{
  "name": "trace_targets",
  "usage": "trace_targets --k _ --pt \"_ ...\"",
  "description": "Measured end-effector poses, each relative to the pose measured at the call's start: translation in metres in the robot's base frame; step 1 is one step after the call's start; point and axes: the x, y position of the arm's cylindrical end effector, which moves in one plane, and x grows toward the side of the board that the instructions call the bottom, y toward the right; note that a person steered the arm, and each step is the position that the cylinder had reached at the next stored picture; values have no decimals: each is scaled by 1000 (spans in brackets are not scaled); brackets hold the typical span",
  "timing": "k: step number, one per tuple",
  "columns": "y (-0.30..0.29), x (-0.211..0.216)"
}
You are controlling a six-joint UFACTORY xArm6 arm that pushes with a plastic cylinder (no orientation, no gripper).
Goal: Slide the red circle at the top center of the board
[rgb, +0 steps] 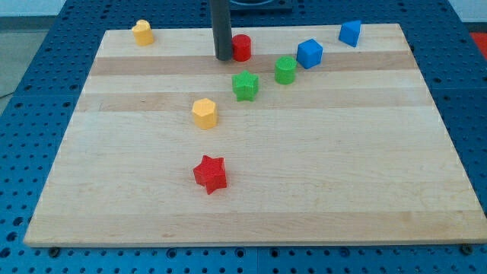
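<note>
- My tip (224, 57) sits on the bench (304, 190), touching the red circle (243, 47) just to its right.
- Green star (245, 85) lies below-right of it.
- No pincer shows.

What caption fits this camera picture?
My tip touches the red circle's left side near the board's top center.

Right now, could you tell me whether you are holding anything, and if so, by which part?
Nothing is held. My tip only stands against the view's left side of the red circle, near the board's top center.
</note>
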Motion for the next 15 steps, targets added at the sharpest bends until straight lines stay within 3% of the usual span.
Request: trace_targets --k 1,2,3,5,7,8,9,11,13,15 --pt "9 33" --pt "52 34" --pt "78 4" --pt "63 -45" --pt "79 -11" --pt "66 13" --pt "18 18" --pt "-11 -25" --pt "13 29" --pt "39 -5"
